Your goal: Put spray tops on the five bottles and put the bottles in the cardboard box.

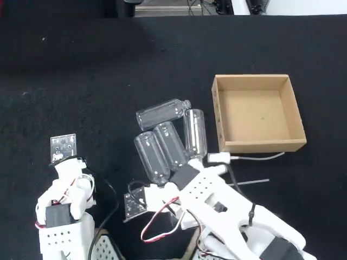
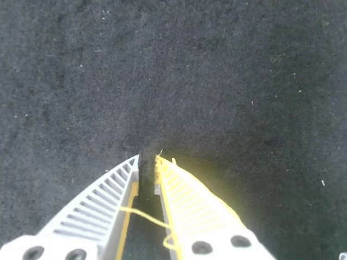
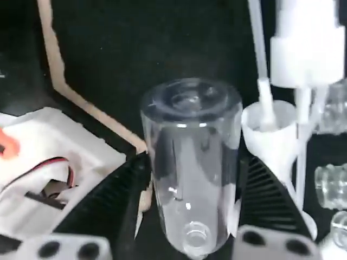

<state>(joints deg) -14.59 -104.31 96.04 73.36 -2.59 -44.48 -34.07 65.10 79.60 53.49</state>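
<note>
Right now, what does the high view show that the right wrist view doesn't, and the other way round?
The high view adds the empty cardboard box and the left arm. The right wrist view adds, up close, the black fingers of the right hand pressed against both sides of a clear bottle. Both have that bottle, the right hand and a white spray top.

No text, label, number or sign can be read, whether on the cardboard box (image 1: 260, 145), the bottles (image 1: 153, 157) or the table (image 1: 81, 65)
</note>
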